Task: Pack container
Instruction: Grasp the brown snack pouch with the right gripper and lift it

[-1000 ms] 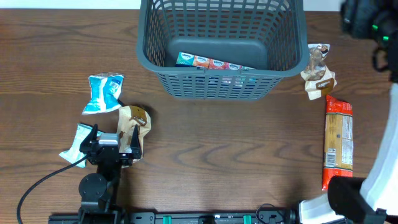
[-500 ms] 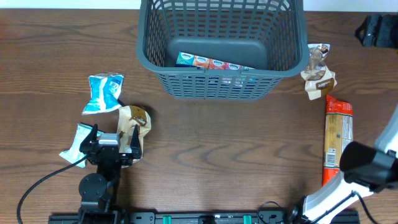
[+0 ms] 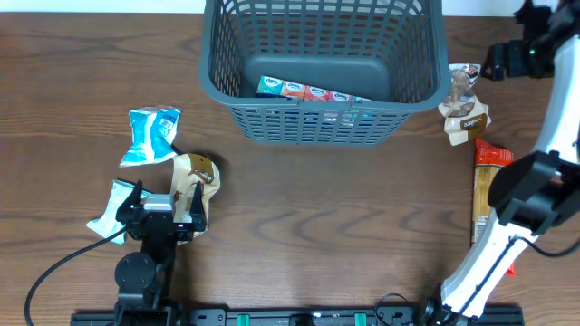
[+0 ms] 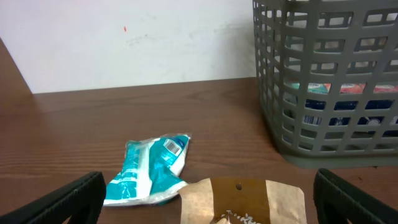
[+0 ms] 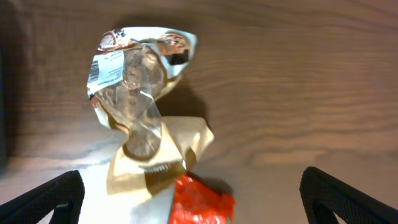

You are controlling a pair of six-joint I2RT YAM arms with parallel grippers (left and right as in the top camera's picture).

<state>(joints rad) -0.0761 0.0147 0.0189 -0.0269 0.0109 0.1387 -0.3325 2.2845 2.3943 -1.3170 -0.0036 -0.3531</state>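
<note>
The dark grey lattice basket (image 3: 317, 101) stands at the back centre with a colourful flat pack (image 3: 308, 91) inside; it also shows in the left wrist view (image 4: 329, 93). My left gripper (image 3: 163, 213) is open well above the table, its fingers (image 4: 208, 202) on either side of a brown paper packet (image 4: 242, 199), also seen from overhead (image 3: 195, 179). My right gripper (image 3: 507, 59) is open and empty (image 5: 196, 202), hovering above a clear-and-cream cookie packet (image 5: 140, 93) (image 3: 464, 104) that lies right of the basket.
A teal packet (image 3: 152, 136) lies left of the brown one (image 4: 152, 168), and another teal packet (image 3: 111, 210) lies beside my left gripper. A long red-and-orange packet (image 3: 494, 177) lies at the right, partly under my right arm; its red end shows in the right wrist view (image 5: 202, 199).
My right arm has swung from the far right corner so its wrist now hangs over the cookie packet. The left arm and all packets have not moved.
</note>
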